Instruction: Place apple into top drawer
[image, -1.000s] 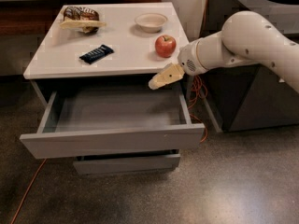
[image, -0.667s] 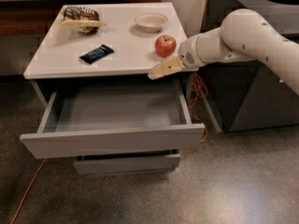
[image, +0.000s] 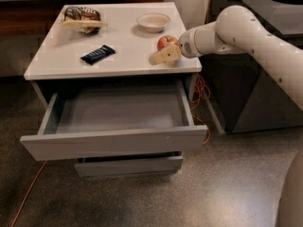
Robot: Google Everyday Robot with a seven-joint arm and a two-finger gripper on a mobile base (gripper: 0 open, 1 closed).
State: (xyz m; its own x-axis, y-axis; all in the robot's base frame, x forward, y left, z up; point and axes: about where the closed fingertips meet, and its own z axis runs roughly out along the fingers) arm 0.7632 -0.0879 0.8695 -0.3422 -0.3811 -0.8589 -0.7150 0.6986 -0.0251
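Gripper (image: pixel 164 56) sits at the right front of the cabinet top (image: pixel 61 60), right against the near side of the apple (image: pixel 166 41). It's spread; can't tell if it has contact. Apple is on the top near the right edge, not in the top drawer (image: pixel 113 143), which is pulled out wide below.

Looks like the grasp step. Straddle the apple squarely before closing: it's round, it'll roll. Then clear the top's front lip before lowering.

Bowl (image: pixel 153 21) is just behind the apple, so don't push into it. Snack bar (image: pixel 98 54) and bagged snack (image: pixel 83 19) are well left. 1 orange cable (image: pixel 201 91) hangs right of the drawer.
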